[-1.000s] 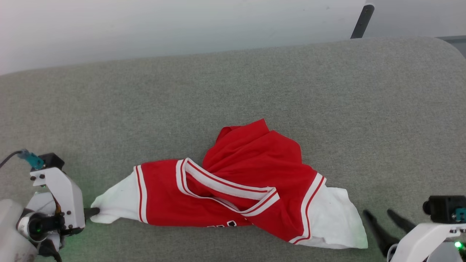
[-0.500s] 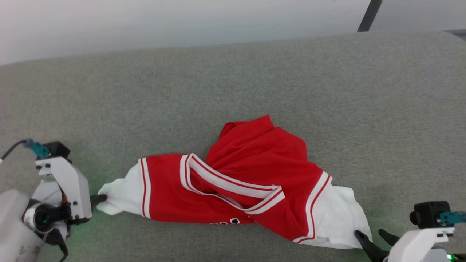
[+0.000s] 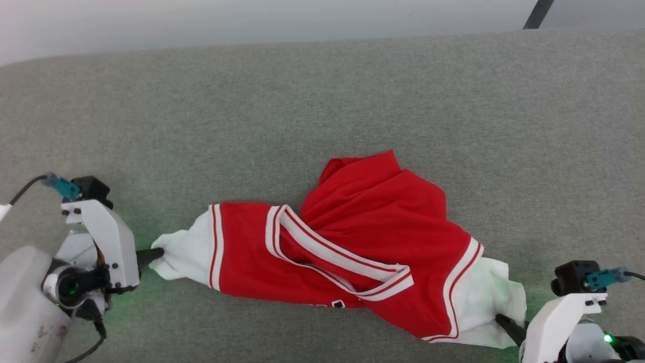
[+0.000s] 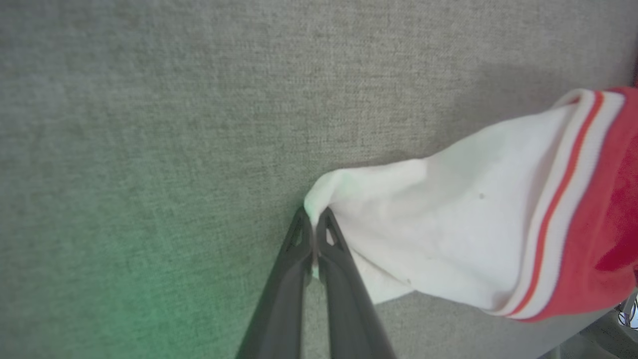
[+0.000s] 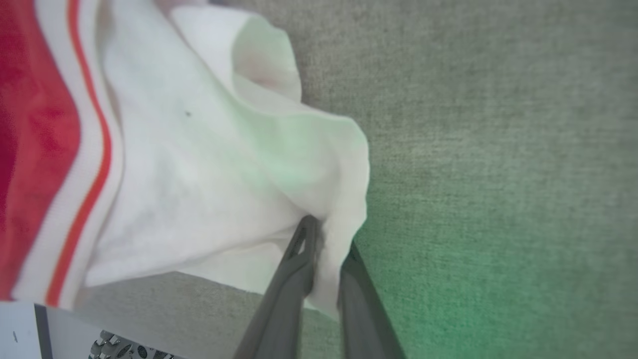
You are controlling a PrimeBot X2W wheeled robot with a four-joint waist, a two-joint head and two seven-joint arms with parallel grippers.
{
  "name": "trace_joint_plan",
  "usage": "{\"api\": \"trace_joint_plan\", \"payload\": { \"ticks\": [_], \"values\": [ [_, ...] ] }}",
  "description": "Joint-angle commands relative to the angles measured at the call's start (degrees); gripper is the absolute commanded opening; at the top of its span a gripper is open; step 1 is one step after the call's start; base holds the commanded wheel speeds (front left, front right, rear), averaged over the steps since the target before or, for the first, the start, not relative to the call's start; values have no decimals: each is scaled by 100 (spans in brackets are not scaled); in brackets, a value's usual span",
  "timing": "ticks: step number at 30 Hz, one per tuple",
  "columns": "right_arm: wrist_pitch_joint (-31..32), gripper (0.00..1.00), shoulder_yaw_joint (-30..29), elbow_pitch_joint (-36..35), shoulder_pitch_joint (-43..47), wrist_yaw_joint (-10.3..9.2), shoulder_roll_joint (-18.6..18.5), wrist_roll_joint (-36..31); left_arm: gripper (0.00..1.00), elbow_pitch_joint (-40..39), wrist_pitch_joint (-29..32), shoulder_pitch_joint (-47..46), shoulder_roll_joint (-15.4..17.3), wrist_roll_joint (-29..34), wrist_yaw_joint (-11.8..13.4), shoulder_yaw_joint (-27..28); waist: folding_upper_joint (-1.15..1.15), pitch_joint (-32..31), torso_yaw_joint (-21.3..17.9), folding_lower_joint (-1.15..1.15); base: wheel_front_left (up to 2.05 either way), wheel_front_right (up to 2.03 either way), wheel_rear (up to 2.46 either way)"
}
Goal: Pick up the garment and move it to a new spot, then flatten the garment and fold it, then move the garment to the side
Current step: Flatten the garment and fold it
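The garment [image 3: 352,242], a red jersey shirt with white short sleeves and striped V-neck trim, lies crumpled across the grey padded surface [image 3: 322,101]. My left gripper [image 3: 156,252] is shut on the tip of its left white sleeve [image 4: 448,224]; the wrist view shows the two dark fingers [image 4: 299,239] pinched together on the cloth. At the lower right, my right gripper [image 3: 504,320] holds the edge of the right white sleeve [image 5: 224,174], with a fold of fabric caught between its nearly closed fingers [image 5: 304,239].
The grey surface stretches wide behind and to both sides of the shirt. Its far edge meets a pale wall [image 3: 252,20], and a dark pole [image 3: 536,14] leans at the top right. Green light from the wrists tints the fabric.
My right gripper has moved in from beside the shirt and closed on the right sleeve's edge. The head camera has shifted, so the whole scene sits further right and up. The left grip is unchanged.
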Motion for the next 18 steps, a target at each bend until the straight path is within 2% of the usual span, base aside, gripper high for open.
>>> {"api": "trace_joint_plan", "payload": {
  "ticks": [1,9,18],
  "values": [
    [106,0,99,176,8,4,90,93,0,81,-45,81,-188,21,6,-98,0,-9,36,0,0,0,0],
    [363,0,-366,-96,-449,4,-72,412,0,-12,2,-130,-192,-10,-62,-74,0,-237,103,0,0,0,0],
    [952,0,-777,-205,-1738,4,-297,647,0,-314,163,-851,-347,37,-108,-100,0,-916,291,0,0,0,0]
  ]
}}
